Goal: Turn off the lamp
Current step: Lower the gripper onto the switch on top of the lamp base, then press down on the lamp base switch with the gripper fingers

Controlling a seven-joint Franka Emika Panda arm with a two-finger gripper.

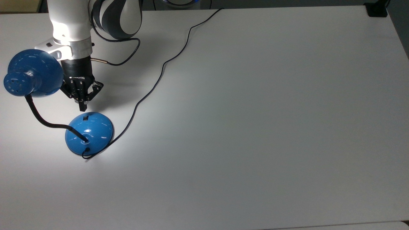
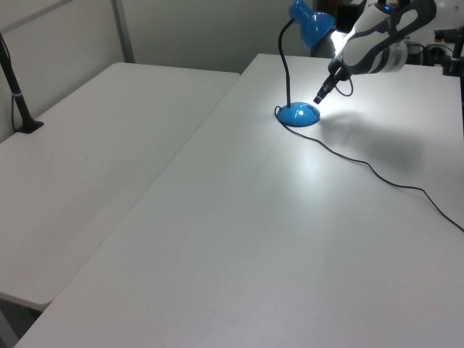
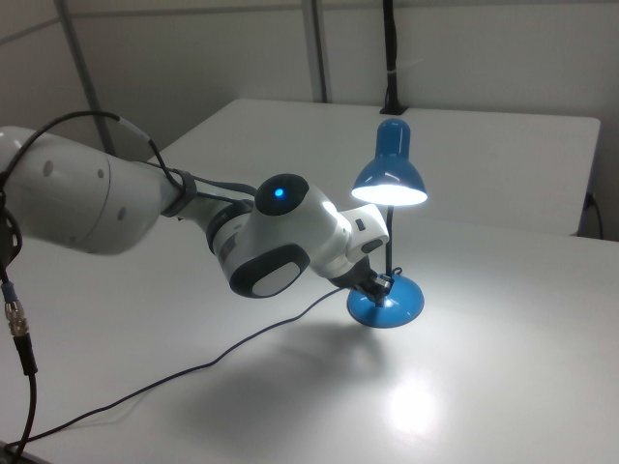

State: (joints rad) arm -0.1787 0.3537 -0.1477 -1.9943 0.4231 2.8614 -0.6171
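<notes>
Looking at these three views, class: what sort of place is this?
Probably a robotics lab or test room: a robot arm works over a plain white table that carries a lit blue lamp, with a bare pale wall behind.

1. Glossy blue desk lamp (image 1: 88, 133) with domed base, small black switch (image 1: 85, 118) near the base's top edge, on the white bench (image 1: 255, 127).
2. Black two-finger tool (image 1: 83, 108) with fingers together, tip just above the switch.
3. Blue vented shade (image 1: 30, 77) at the top view's left, beside the tool.
4. Thin black cord (image 1: 159, 76) runs from the base to the bench's top edge.
5. Bright light patch around the base.
</notes>
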